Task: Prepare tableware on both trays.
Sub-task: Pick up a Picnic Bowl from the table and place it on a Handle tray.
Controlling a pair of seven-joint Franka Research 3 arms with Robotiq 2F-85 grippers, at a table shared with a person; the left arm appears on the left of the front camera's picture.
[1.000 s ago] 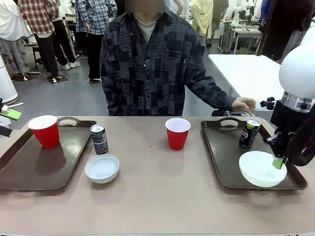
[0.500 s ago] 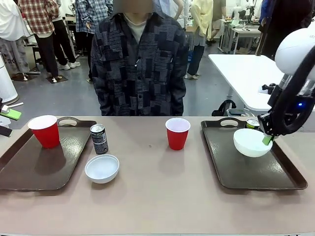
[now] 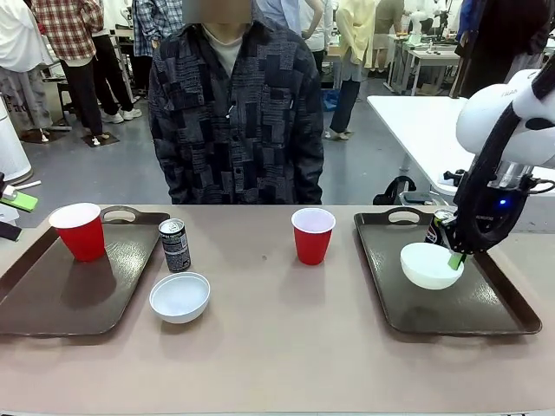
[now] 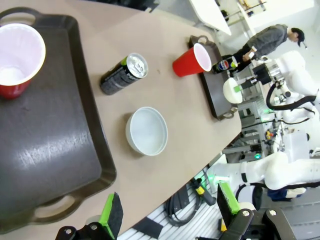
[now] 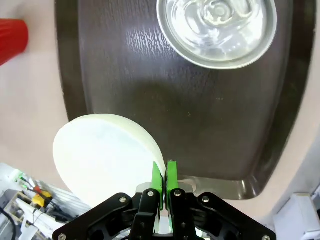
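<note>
You have a beige table (image 3: 277,355) with a person (image 3: 230,113) standing at the far side. Two brown trays lie on it, the left tray (image 3: 52,299) and the right tray (image 3: 494,308).

Your right claw (image 3: 454,258) is squeezed tight on the rim of a white bowl (image 3: 427,267). Its green pads (image 5: 156,179) are almost together, and it holds the bowl tipped over the right tray.

Your left claw (image 4: 168,210) is wide apart. It holds nothing and touches nothing, and it hangs by the table's edge near the left tray.

The other bowl (image 3: 179,297) sits on the table just beside the left tray. One red cup (image 3: 78,230) stands on the left tray. The other red cup (image 3: 312,235) stands on the bare table between the trays.

One can (image 3: 175,245) stands on the table beside the left tray. The second can (image 5: 216,27) stands on the right tray, near the held bowl.
</note>
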